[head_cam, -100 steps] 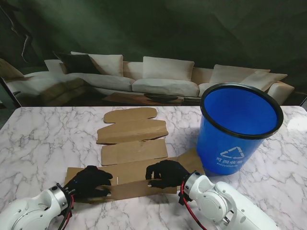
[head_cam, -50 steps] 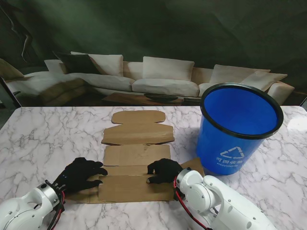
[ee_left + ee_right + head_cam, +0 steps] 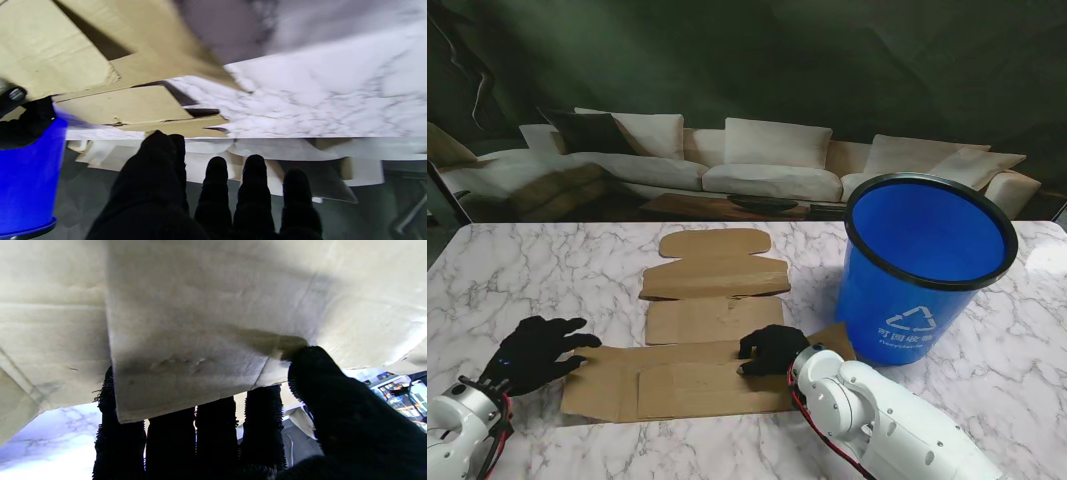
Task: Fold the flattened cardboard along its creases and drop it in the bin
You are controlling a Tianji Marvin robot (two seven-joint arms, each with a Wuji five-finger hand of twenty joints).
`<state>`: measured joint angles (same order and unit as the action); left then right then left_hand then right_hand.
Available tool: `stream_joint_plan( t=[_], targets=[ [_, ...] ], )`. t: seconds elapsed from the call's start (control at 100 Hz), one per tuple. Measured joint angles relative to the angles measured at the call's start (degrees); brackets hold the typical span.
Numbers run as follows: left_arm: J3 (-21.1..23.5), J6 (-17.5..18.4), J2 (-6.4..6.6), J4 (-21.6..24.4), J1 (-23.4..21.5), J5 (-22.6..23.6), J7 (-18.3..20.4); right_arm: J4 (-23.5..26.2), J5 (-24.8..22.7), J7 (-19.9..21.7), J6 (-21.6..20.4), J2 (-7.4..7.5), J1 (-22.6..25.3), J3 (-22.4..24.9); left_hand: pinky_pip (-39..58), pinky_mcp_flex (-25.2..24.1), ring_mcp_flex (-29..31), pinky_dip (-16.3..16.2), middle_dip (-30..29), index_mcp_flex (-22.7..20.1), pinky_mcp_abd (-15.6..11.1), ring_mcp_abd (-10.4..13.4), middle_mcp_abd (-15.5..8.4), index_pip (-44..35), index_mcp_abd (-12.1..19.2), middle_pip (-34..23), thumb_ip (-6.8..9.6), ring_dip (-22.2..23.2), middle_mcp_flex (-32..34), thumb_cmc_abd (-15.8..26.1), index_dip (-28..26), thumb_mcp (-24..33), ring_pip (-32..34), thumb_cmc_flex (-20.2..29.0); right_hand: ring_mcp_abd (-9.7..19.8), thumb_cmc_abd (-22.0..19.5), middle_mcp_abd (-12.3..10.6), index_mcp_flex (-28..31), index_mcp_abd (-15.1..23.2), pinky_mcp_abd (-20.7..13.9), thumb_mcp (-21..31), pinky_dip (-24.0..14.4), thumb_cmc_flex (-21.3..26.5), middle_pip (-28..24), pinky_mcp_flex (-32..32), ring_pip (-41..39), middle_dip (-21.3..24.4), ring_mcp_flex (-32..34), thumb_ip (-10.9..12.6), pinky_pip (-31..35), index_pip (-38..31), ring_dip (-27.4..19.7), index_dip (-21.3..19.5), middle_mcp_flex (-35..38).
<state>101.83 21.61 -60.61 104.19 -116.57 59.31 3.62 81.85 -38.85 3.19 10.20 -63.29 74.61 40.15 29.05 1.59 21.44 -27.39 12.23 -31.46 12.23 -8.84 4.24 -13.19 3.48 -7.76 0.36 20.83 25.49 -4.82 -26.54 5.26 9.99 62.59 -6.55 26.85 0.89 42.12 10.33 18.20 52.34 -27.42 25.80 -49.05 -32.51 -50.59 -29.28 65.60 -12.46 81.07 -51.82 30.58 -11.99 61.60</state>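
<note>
The flattened brown cardboard (image 3: 712, 280) lies in the middle of the marble table (image 3: 537, 270), with its nearest panel (image 3: 707, 390) folded over onto itself. My right hand (image 3: 772, 348) rests at that panel's far right corner. In the right wrist view its fingers (image 3: 213, 436) are on one side of a cardboard flap (image 3: 200, 323) and its thumb on the other, so it is shut on the flap. My left hand (image 3: 532, 350) hovers open, fingers spread, just left of the cardboard and apart from it. The left wrist view shows the left hand (image 3: 217, 200) holding nothing, with the cardboard (image 3: 126, 106) beyond it.
A blue bin (image 3: 922, 270) stands upright at the right, close to the cardboard's right corner; it also shows as the blue bin (image 3: 30, 173) in the left wrist view. Behind the table's far edge hangs a backdrop picturing a sofa.
My left hand has let go of the near panel and drawn back to the left. The panel now lies folded flat, and the right hand has kept its hold.
</note>
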Motion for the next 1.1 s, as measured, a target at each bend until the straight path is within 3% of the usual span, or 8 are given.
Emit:
stream_joint_plan(
  t=[0.09,0.17,0.3,0.39,0.53,0.74,0.94,1.1],
  targets=[
    [1.7,-0.9,0.06,0.4,-1.1,1.8,1.8,-0.4,0.5,-0.6,1.7,-0.44,-0.3,-0.2,-1.4,0.0,-2.2,0.5,-2.3,2.3,-0.8,1.1,-2.4,4.5,1.7,1.4,2.65,-1.4,-5.5,-2.1,7.2,11.2,-1.4,-0.1,0.0,-0.3,0.0,0.0,0.0,0.0,0.0,0.0,-0.1,0.1,0.0,0.0,-0.2,0.0,0.4,0.0,0.2,0.0,-0.5,0.0],
    [2.3,-1.8,0.36,0.5,-1.7,6.2,3.2,-0.5,1.2,-0.6,2.8,-0.6,-0.7,-0.6,-2.1,0.0,-3.9,1.2,-3.7,5.4,-1.6,2.0,-3.5,7.0,2.3,1.8,3.23,-2.5,-9.5,-4.1,10.1,16.3,-2.0,-0.9,0.0,-0.3,0.0,0.0,0.1,-0.1,0.0,0.0,-0.1,0.1,0.0,0.0,-0.2,0.1,0.6,0.0,0.1,0.2,-0.9,0.1],
    [2.7,-5.4,0.74,0.0,-2.5,7.9,3.6,-0.6,1.1,-0.6,4.0,-0.78,-1.1,-1.1,-2.1,-0.1,-5.1,1.3,-4.0,8.5,-2.4,2.5,-3.6,8.7,2.4,2.2,3.24,-2.7,-11.2,-4.2,11.5,16.3,-2.3,-3.1,0.0,-0.3,-0.2,0.0,0.9,-0.1,0.0,0.0,-0.1,0.1,0.0,0.1,-0.1,0.1,1.4,0.0,0.1,0.2,-1.5,0.2],
    [3.6,-5.6,0.74,-1.0,-2.8,9.9,2.6,-0.6,0.9,-0.6,4.6,-0.86,-1.3,-1.3,-2.2,-0.3,-5.8,1.8,-4.5,9.9,-2.7,2.5,-3.5,9.6,2.3,2.7,3.25,-3.1,-12.6,-4.8,12.1,16.3,-2.3,-3.8,0.0,-0.3,-0.3,0.0,1.3,-0.1,0.0,0.0,-0.1,0.1,0.0,0.3,-0.1,0.1,1.5,0.0,0.0,0.2,-1.8,0.2],
    [4.9,-5.4,0.82,-1.5,-3.6,10.7,2.9,-0.6,1.0,-0.5,4.8,-0.91,-1.4,-1.4,-2.8,-0.4,-6.5,1.8,-4.6,10.6,-2.9,2.5,-3.4,10.7,1.9,2.9,4.95,-3.2,-13.4,-7.6,13.3,15.4,-2.3,-7.5,0.0,-0.3,-0.3,0.0,1.4,-0.1,0.0,0.0,-0.1,0.1,0.0,0.4,0.0,0.1,1.6,0.0,0.0,0.2,-2.2,0.3],
    [5.0,-5.4,1.27,-2.4,-3.9,15.5,2.1,-0.6,1.4,0.0,5.2,-0.89,-1.8,-1.7,-2.9,-0.6,-6.5,1.9,-4.8,12.6,-3.0,2.6,-2.3,11.4,1.9,3.0,1.96,-3.2,-14.1,-10.5,13.8,7.2,-2.3,-10.5,-0.1,-0.3,-0.2,0.0,1.4,-0.1,0.0,0.0,-0.1,0.1,0.0,0.6,0.4,0.1,1.6,0.0,0.0,0.2,-2.9,0.4],
    [2.2,-5.5,1.86,-5.2,-2.4,15.9,-2.1,-0.7,1.6,0.4,5.3,-0.86,-2.0,-1.8,-4.4,-1.3,-8.9,2.6,-9.4,16.8,-3.3,2.2,0.4,13.1,-0.5,9.0,1.39,-3.2,-17.6,-11.2,14.9,2.3,-2.3,-14.2,-0.1,-0.3,-0.2,0.0,1.4,-0.2,0.0,0.0,-0.1,0.1,0.0,0.7,0.5,0.1,1.6,0.0,0.0,0.2,-3.0,0.5],
    [0.7,-5.4,1.85,-5.9,-1.1,15.9,-3.6,-0.7,1.7,0.4,5.3,-0.86,-2.0,-1.8,-5.6,-1.8,-9.4,3.3,-10.4,20.2,-3.7,1.6,1.2,14.1,-2.6,9.3,1.39,-3.8,-18.2,-11.2,15.7,1.7,-2.3,-15.5,-0.1,-0.3,-0.2,0.0,1.4,-0.2,0.0,0.0,-0.1,0.1,0.0,0.7,0.5,0.1,1.6,0.0,0.0,0.2,-3.0,0.5]
  ],
)
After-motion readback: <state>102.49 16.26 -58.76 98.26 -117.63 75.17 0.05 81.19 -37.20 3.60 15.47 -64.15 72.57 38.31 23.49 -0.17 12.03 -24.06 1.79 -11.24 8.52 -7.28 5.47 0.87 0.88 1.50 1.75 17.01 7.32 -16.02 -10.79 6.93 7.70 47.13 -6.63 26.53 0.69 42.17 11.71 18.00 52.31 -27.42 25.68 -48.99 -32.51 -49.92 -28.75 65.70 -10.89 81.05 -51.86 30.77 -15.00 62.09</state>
